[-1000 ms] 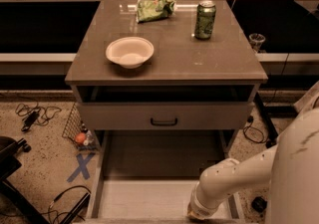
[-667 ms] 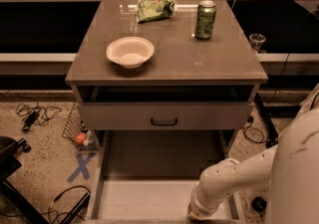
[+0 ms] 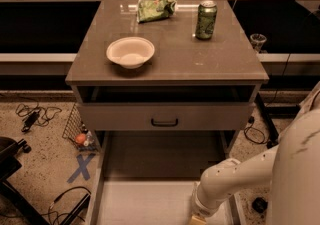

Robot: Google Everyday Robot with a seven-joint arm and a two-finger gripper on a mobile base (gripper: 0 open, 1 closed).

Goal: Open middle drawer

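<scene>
No shift; end effector (image 3: 198, 219) half off-frame below

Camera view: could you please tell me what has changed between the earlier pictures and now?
The gripper has opened fully. The gripper remains at the bottom edge of the view, low in front of the cabinet and below the middle drawer, with the arm in the same pose. The bowl, can and chip bag sit on the top as before.
</scene>
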